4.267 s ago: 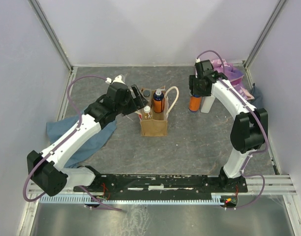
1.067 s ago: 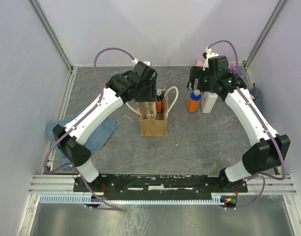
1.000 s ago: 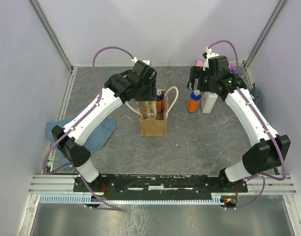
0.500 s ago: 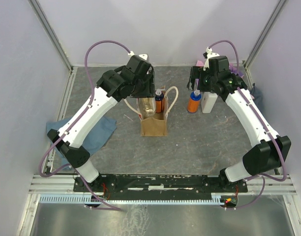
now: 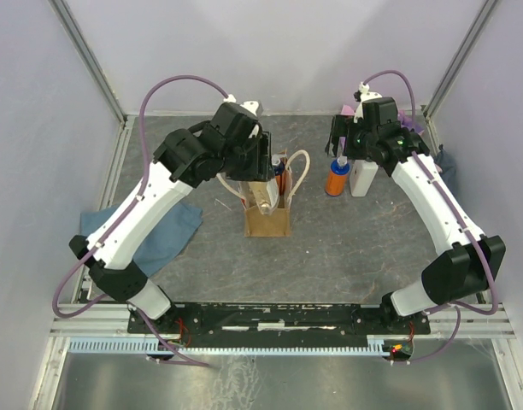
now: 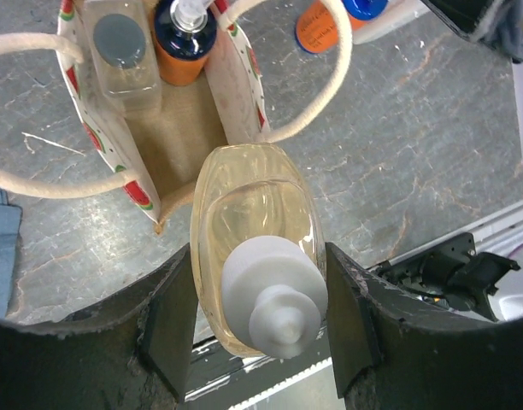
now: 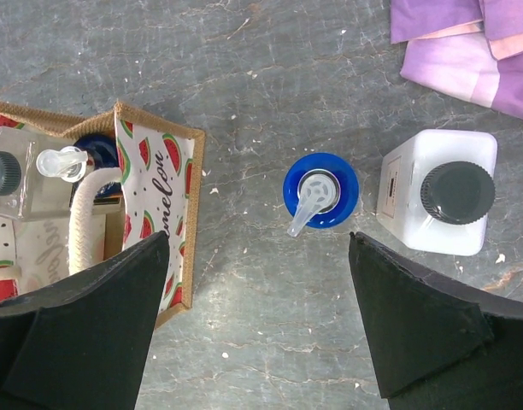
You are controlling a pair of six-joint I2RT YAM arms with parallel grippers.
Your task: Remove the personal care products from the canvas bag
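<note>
my left gripper (image 6: 257,326) is clamped on a pale yellow bottle (image 6: 255,226), with my fingers (image 6: 169,329) pressed flat against its two sides just under the white cap. the bottle hangs base-down over the near end of the canvas bag (image 6: 242,90). from my wrist view the open mouth of the bag lies toward 11 o'clock. a cream handle (image 6: 334,77) loops close by the bottle's base at 1 o'clock, and i cannot tell whether the base is fully above the rim. inside the bag i see a grey-capped clear bottle (image 6: 118,47) and, beside it at 3 o'clock, a dark-capped orange bottle (image 6: 185,34). so i judge the step in hand is lifting this bottle out, with two more to follow. my right gripper (image 7: 260,256) hangs with its jaws spread wide and nothing between them, above a blue-capped orange bottle (image 7: 320,190). a white bottle (image 7: 441,201) stands just beside that one at 3 o'clock; both stand on the table (image 7: 270,77), at about 2 o'clock from the bag in the top view. next i think i should raise straight up until i am past the handle, then carry the bottle to bare table and set it down upright without dragging the bag along.
</note>
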